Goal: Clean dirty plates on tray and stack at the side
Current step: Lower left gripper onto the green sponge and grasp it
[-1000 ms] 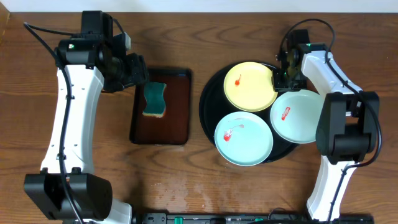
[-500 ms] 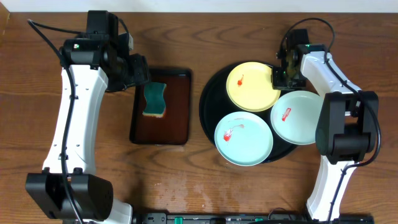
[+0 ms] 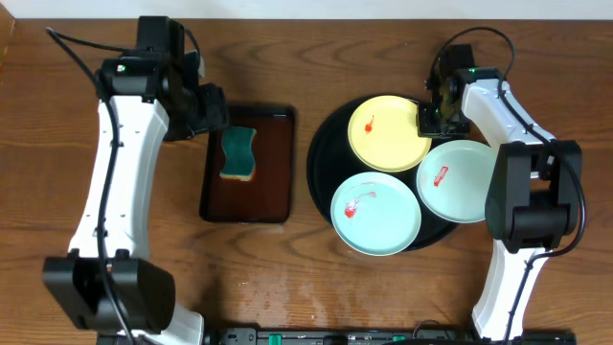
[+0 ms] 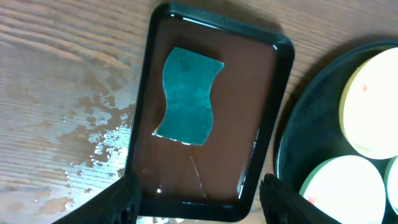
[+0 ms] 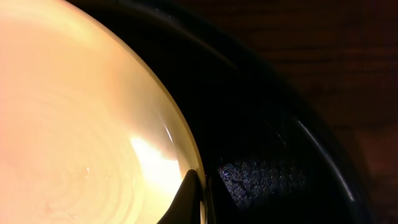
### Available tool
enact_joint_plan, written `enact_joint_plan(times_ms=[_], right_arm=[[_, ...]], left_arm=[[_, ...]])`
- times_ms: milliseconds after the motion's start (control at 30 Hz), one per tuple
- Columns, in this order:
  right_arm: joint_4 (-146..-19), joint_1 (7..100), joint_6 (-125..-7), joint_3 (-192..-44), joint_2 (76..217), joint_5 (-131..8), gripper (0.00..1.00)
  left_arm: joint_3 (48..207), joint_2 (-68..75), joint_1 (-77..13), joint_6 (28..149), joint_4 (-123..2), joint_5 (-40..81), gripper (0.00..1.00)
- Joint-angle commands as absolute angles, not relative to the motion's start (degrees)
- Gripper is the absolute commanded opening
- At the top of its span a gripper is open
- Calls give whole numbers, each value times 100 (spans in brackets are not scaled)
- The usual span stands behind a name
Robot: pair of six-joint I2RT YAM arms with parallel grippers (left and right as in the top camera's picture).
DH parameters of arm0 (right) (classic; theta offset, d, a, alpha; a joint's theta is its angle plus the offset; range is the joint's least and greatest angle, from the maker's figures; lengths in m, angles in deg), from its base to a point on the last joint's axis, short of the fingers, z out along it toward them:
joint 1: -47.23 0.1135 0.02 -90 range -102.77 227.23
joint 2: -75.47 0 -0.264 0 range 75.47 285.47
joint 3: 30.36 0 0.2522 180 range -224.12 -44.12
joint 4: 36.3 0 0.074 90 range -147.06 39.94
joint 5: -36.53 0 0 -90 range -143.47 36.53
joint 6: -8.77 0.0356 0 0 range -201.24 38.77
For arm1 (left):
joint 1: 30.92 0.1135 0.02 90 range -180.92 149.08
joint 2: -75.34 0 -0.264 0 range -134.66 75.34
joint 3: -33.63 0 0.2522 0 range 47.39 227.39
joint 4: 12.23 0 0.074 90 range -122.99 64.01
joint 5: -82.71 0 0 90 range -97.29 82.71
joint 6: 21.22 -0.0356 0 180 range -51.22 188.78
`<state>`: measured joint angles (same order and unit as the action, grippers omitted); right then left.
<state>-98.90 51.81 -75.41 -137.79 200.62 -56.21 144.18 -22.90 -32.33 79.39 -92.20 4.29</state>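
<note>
While your right pincer clamps the yellow plate, your left pincer stands apart

You find that plate at twelve o'clock on the black tray, pinched at its two o'clock rim; mint plates lie at six and four; the left hangs by the brown tray, at its ten o'clock corner.
</note>
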Motion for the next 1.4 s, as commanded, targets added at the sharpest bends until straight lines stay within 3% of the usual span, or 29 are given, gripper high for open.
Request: enact_joint_plan(times_ms=[0,133,233,267,333,467,833,967,1367], right_arm=[[-9893,5231,-7506,-13733,20127,-5543,1],[-9890,5234,-7506,-13733,20127,-5543,4],[-9890,5234,-7506,-13733,20129,-5543,6],[-9890,5234,-7506,-13733,20129,-5543,6],[-9893,5231,-7506,-13733,20129,-5543,7],[-9890,5234,-7506,-13733,20127,-5543,8],[-9888,5234,-7506,-13733,20129,-5543,8],[-9890,5231,-7506,-13733,20129,-5543,8],[-9888,5234,-7506,-13733,20129,-5543,8]], left_arm=[[14407,-2546,-3242,7956,-9207,315,59],[14407,-2858,-3284,7954,-9021,313,43],[14407,-3079,-3351,7954,-9017,197,41],[14407,-3149,-3371,7954,-9017,131,42],[14407,-3309,-3413,7952,-9017,48,55],[14407,-3630,-3430,7954,-9030,57,60],[14398,-4353,-3454,7952,-8947,61,61],[14385,-4572,-3548,7952,-8929,57,68],[14239,-4705,-3590,7954,-8715,57,68]])
